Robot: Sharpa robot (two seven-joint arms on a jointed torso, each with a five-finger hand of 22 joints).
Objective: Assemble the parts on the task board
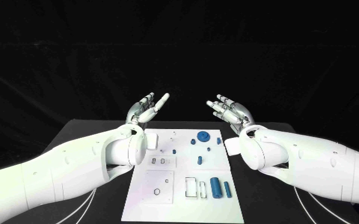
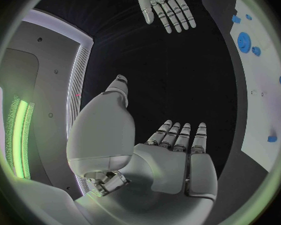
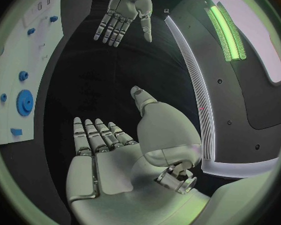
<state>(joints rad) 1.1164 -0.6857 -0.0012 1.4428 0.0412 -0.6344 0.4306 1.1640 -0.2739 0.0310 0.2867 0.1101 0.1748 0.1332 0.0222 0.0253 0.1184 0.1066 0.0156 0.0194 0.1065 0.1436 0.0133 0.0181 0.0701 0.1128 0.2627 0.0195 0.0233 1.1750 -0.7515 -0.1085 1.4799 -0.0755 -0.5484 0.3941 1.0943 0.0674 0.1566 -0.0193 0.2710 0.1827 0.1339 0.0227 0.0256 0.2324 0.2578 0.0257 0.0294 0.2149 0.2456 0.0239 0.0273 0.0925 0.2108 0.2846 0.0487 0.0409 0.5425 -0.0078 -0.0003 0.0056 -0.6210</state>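
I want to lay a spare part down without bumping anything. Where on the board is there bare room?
The task board is bare along its near edge, below the two blue cylinders and the slots. Its far half is crowded: the gear and small blue pegs. Both hands, left and right, hang open beyond the far edge.

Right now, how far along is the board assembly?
Nothing looks assembled yet. The left hand and right hand are open and hold nothing, raised beyond the task board. The blue gear, the blue cylinders and the small blue parts lie loose, all remaining.
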